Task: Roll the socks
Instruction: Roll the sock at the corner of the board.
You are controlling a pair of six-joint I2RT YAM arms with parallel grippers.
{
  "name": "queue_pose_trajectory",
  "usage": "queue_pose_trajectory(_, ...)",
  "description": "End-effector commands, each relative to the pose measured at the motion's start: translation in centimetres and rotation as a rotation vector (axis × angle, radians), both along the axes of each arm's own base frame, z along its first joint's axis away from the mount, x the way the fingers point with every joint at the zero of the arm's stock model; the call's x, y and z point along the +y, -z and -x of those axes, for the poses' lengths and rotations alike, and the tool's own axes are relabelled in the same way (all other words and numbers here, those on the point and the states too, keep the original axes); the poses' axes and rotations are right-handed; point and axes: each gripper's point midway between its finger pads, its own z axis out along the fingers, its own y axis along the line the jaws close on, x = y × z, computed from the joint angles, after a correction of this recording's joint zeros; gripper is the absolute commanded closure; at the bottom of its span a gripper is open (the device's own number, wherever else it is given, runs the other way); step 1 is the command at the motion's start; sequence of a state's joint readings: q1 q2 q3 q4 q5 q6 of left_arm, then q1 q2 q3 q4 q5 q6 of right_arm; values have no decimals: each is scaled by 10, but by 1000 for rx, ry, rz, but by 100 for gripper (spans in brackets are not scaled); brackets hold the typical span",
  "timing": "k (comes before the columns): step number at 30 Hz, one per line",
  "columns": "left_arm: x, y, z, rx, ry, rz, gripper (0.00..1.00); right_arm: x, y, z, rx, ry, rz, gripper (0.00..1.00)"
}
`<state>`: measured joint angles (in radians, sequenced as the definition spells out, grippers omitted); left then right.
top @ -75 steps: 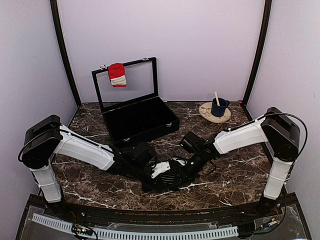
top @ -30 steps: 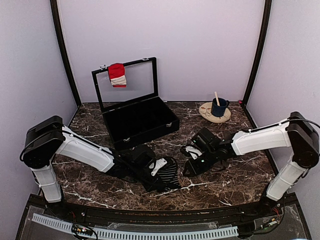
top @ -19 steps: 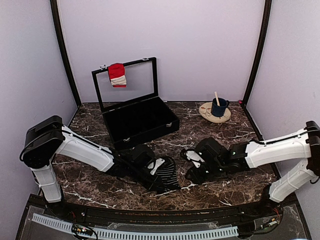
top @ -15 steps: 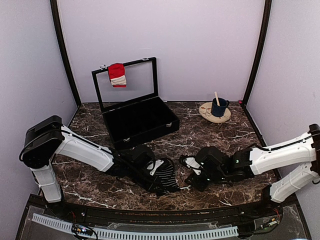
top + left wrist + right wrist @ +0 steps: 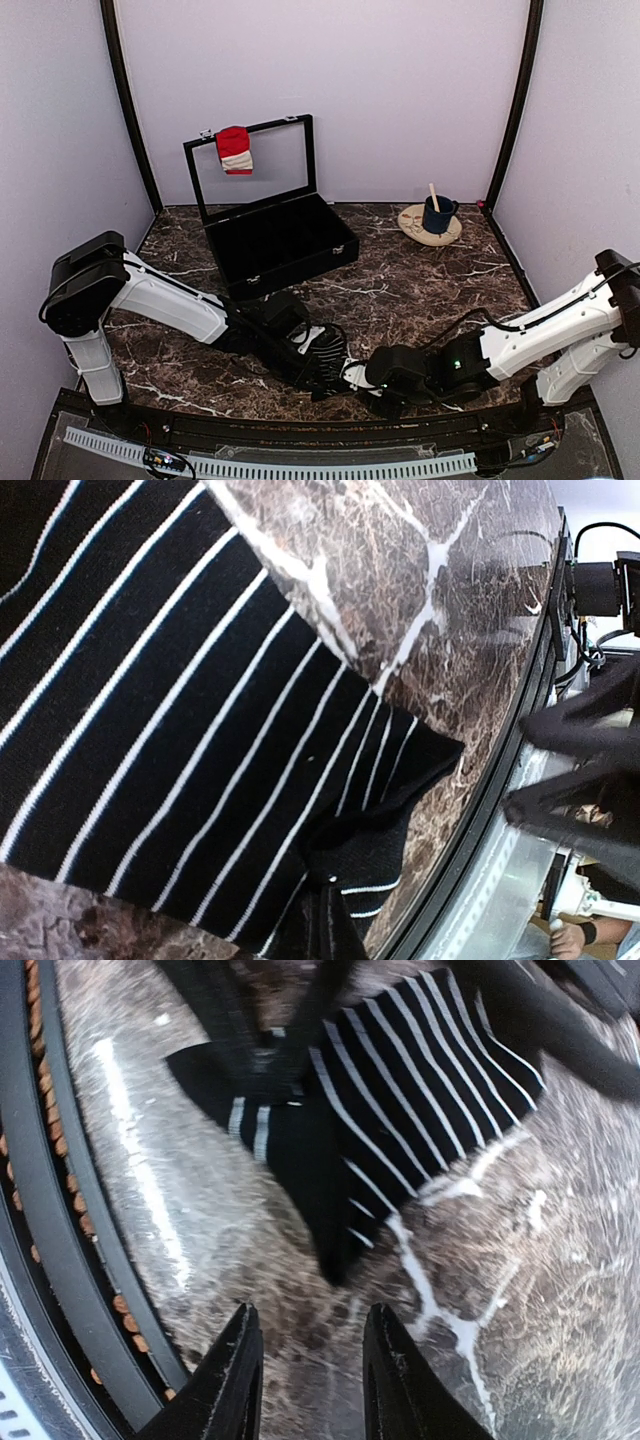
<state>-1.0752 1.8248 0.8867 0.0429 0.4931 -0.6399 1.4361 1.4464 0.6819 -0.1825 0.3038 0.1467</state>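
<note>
Black sock with white stripes [image 5: 335, 350] lies on the marble bench [image 5: 420, 280], directly under the left pincer [image 5: 308, 352] and just ahead of the right pincer [image 5: 305, 1380]. Right pincer released: fingers [image 5: 240, 1380] spread, only bare bench between them, fingertips short of the sock's nearest edge. Left pincer's dark fingers sit at the sock's far edge in the right wrist view; cannot tell whether they are clenched on the fabric or only pressing on it. Sock mostly flat and spread. One end is folded over on itself, with a loose flap showing in both wrist views. No tight roll visible, so I judge rolling barely begun: a first fold at most, the rest of the length yet to be turned. Cannot tell if one sock or a stacked pair. A red-and-white sock [image 5: 234, 148] hangs from the raised lid of the open black case [image 5: 280, 240], far beyond both pincers, untouched.
</note>
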Motion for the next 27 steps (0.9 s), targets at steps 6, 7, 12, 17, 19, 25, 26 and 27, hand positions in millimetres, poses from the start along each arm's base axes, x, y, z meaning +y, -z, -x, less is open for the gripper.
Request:
queue_pose_trajectory(6,36,36,23,141,-44,-160,100,36,-6,12,-109,-137,8,67)
queue_pose_trajectory(7,36,36,24,144,-44,-158,100,38,-5,13,-114,-147,10,67)
queue_pose_trajectory(12,38,37,26,157,-41,-158,100,46,1,14,-131,-191,29,67)
queue_pose_trajectory(17,41,37,26,163,-43,-157,100,53,9,16,-143,-238,58,68)
queue_pose_trajectory(19,42,38,25,163,-47,-157,100,56,11,17,-141,-253,61,69)
queue_pose_trajectory(25,44,37,24,173,-52,-146,100,60,19,20,-143,-289,79,72)
queue_pose_trajectory(26,45,37,24,176,-53,-144,100,61,21,20,-142,-295,81,72)
queue_pose_trajectory(27,45,36,23,176,-54,-139,100,62,22,21,-143,-302,85,73)
